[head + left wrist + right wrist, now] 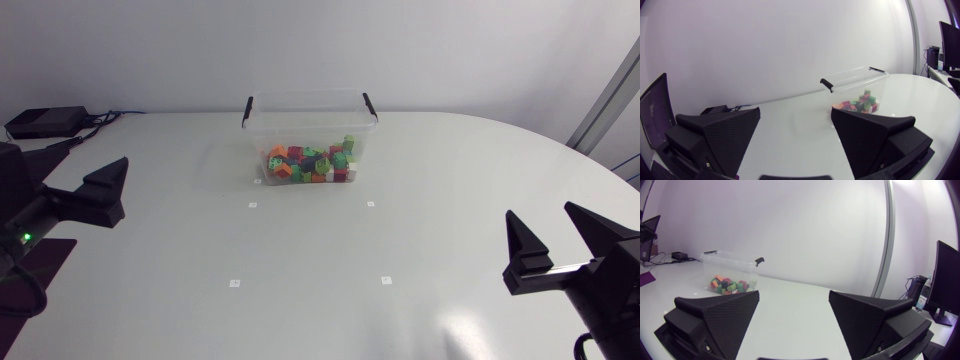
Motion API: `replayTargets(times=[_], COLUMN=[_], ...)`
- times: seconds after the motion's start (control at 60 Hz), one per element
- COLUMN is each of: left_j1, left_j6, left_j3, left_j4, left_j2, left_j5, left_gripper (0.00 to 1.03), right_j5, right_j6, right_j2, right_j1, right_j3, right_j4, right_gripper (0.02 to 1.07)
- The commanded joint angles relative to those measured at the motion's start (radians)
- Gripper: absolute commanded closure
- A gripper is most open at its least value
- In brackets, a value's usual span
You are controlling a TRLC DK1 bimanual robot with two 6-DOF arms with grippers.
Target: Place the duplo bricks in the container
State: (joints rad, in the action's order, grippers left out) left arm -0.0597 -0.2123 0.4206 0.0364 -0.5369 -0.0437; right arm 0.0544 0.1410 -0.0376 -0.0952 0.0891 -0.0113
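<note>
At 9 o'clock on the desk (300, 250), seen from above, the left gripper (795, 112) hangs by the edge, its fingers wide with nothing between them. At 10 o'clock a black box (45, 122) with cables sits near the far corner. At 12 o'clock stands the clear container (258, 140), lidless, with 2 black handle clips at its rim. The bricks (310, 163) lie heaped on its floor, red, orange and green. 4 small square marks (252, 205) dot the desk between the container and the arms. At 4 o'clock the right gripper (794, 294) hovers near the desk edge, fingers equally wide and holding nothing.

No loose brick shows on the desk in any view, so I judge the sorting done and the step in hand a last check. To do it well, look over the strip behind the container, which its walls partly hide, and keep both arms well apart from it so nothing nudges it. Should a stray brick turn up, the nearer arm ought to carry it over the rim and release it low inside, so it cannot bounce out.
</note>
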Motion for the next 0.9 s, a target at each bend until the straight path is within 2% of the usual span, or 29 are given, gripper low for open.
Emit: replayTargets(times=[0.0,0.883], left_j1=[0.015,0.057], left_j6=[0.008,0.202], left_j3=[-0.053,-0.401], left_j4=[0.019,-0.034], left_j2=[0.049,0.512], left_j5=[-0.007,0.041], left_gripper=[0.05,0.06], right_j5=[0.010,-0.051], right_j6=[0.009,-0.133], right_j2=[0.017,0.036], right_j1=[0.011,0.091], right_j3=[-0.035,-0.086], right_j4=[-0.002,0.011], right_gripper=[0.07,0.07])
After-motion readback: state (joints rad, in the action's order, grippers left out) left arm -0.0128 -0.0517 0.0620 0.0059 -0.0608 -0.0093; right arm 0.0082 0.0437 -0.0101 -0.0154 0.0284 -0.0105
